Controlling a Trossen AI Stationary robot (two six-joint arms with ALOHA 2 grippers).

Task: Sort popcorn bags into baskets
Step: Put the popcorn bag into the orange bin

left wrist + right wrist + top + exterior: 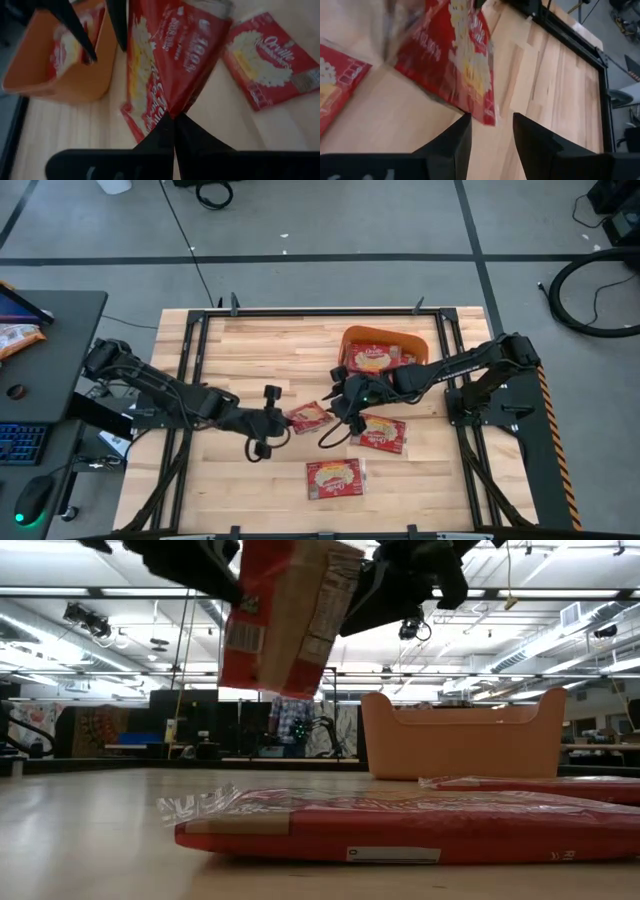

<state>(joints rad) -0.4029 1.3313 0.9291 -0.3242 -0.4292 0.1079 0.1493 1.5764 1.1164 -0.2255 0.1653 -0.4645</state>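
**Q:** Panel overview: how much of the sorting is done?

**A:** The orange basket (386,347) sits at the far right of the table and already holds at least one popcorn bag (371,359); I judge the task under way, not finished. Two more bags lie flat on the wood: one (381,432) just in front of the basket, another (335,478) nearer the table's front edge.

**Q:** And the bag in the air?

**A:** That is the held bag (309,417), lifted clear of the table at its middle. My left gripper (173,120) has its fingers pressed together on the bag's edge, so the packet hangs pinched between them. My right gripper (492,125) is just beside the same bag with its fingers spread and nothing between them.

**Q:** What remains?

**A:** As I judge it, the held bag and the two flat ones still need to reach the basket.
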